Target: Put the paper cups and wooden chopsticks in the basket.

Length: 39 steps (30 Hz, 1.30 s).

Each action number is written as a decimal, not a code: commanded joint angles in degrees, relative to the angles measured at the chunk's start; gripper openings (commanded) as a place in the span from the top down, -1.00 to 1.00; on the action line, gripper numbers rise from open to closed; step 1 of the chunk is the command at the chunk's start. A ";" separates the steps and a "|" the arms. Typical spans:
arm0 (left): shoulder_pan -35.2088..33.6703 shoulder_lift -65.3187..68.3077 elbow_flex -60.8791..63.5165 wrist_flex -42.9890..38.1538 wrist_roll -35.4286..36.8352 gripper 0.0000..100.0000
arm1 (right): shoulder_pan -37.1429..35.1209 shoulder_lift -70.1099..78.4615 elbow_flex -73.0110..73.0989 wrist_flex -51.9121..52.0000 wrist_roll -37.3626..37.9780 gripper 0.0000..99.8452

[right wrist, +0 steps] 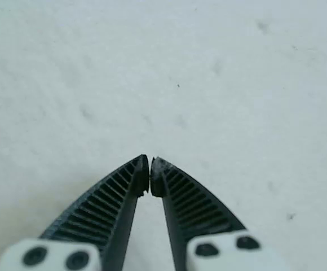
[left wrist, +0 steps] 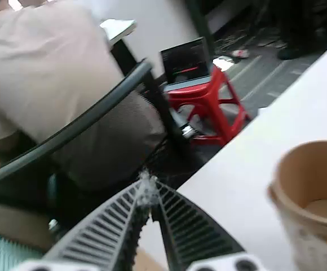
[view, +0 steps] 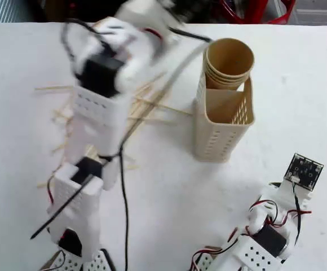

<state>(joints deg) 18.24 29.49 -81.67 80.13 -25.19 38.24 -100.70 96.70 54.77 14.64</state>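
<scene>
Raised near the far edge of the surface (view: pixel 299 84): left end effector (left wrist: pixel 149 189), fingers pressed together, nothing visible between them. Just beside and below it, on the side toward the right arm: paper cups (view: pixel 229 61), nested in one stack and standing in the part of the basket (view: pixel 222 130) nearer this end effector, rims well above the basket wall. Behind and beneath it, partly under its own arm: wooden chopsticks (view: pixel 169 109), scattered loose on the surface, near the basket but outside it. Low over bare surface: right end effector (right wrist: pixel 150 169), fingers likewise pressed tip to tip and holding nothing, with basket and chopsticks well apart from it, off toward the left arm.

Step in hand, as judged: cups apparently not yet done, one still outside the basket near the far edge, largely hidden by the left arm; chopsticks not yet done, with no stick seen in the open part of the basket.

Next move, likely: moving the left end effector to the leftover cup at the far edge, spreading the fingers, grasping it, then lifting and adding it to the cups in the basket.

Risk: the cup slipping from the pinch or catching on the basket rim.
</scene>
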 commanded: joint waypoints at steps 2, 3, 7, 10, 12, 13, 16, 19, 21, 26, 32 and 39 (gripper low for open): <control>-16.57 5.23 3.69 -5.98 0.79 0.95 | 0.40 0.40 0.35 -0.57 0.70 0.96; -18.51 7.43 5.54 -8.70 0.88 0.95 | 0.40 0.40 0.35 -0.57 0.70 0.96; -22.46 17.54 10.55 -20.22 0.79 0.95 | 0.40 0.40 0.35 -0.57 0.70 0.96; -22.73 25.36 10.73 -30.86 0.79 0.95 | 0.40 0.40 0.35 -0.57 0.70 0.96; -22.37 29.85 10.73 -38.07 0.79 0.95 | 0.40 0.40 0.35 -0.57 0.70 0.96; -21.93 31.43 10.73 -40.53 0.79 0.95 | 0.40 0.40 0.35 -0.57 0.70 0.96; -21.14 34.86 10.73 -43.96 0.62 0.95 | 0.40 0.40 0.35 -0.57 0.70 0.96; -20.97 37.58 10.81 -45.36 0.53 0.95 | 0.40 0.40 0.35 -0.57 0.70 0.96; -21.14 38.99 10.81 -45.27 0.53 0.95 | 0.40 0.40 0.35 -0.57 0.70 0.96; -21.14 41.71 10.81 -44.84 0.70 0.95 | 0.40 0.40 0.35 -0.57 0.70 0.96; -21.05 41.71 10.81 -39.74 0.79 0.95 | 0.40 0.40 0.35 -0.57 0.70 0.96; -20.88 41.80 10.81 -33.32 0.79 0.95 | 0.40 0.40 0.35 -0.57 0.70 0.96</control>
<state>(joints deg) -3.56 72.31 -70.77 43.82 -24.92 38.24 -100.70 96.70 54.77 14.64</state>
